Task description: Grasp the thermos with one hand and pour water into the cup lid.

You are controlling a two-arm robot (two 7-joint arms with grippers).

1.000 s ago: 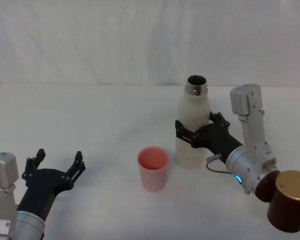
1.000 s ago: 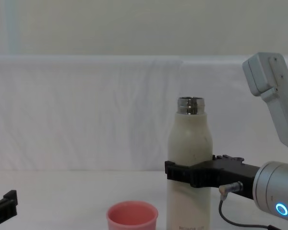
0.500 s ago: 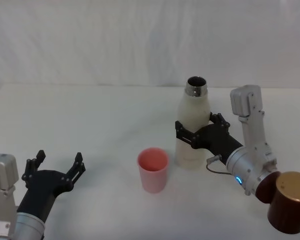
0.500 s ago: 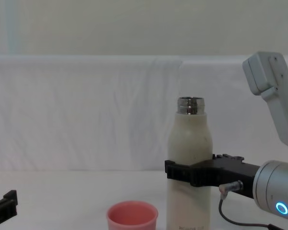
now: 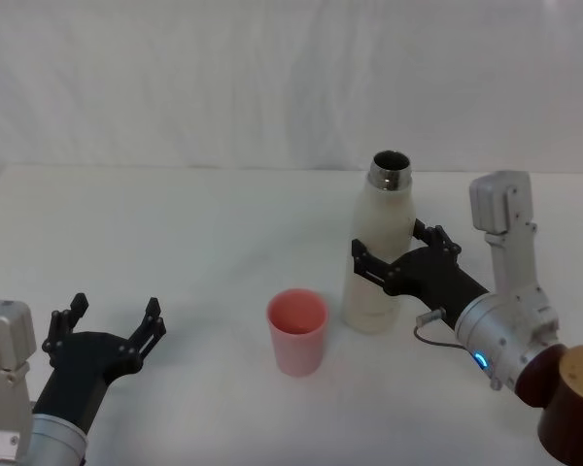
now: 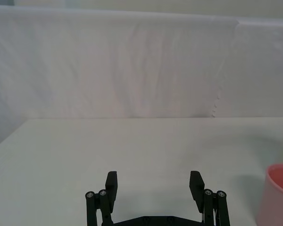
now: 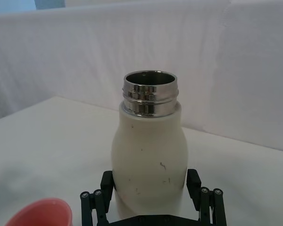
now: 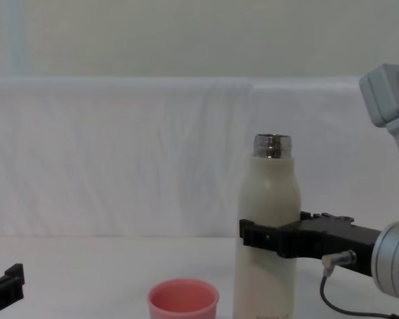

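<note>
On the white table (image 5: 175,223), right of centre: right gripper (image 5: 396,262) open around upright thermos (image 5: 381,248), steel neck uncapped. Pink cup lid (image 5: 296,329) just left of it. Left gripper (image 5: 112,320) spread wide, idle, near front-left.

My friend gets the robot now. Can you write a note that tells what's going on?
Right gripper: open at the thermos, around its middle; the bottle is upright with its steel neck uncapped.
Left gripper: open, idle at the table's near left.
Cup lid: upright on the table, just left of the thermos, apart from it, and no water shows in it.
Now: thermos not held.
Next: back the open right gripper away from the standing thermos.
</note>
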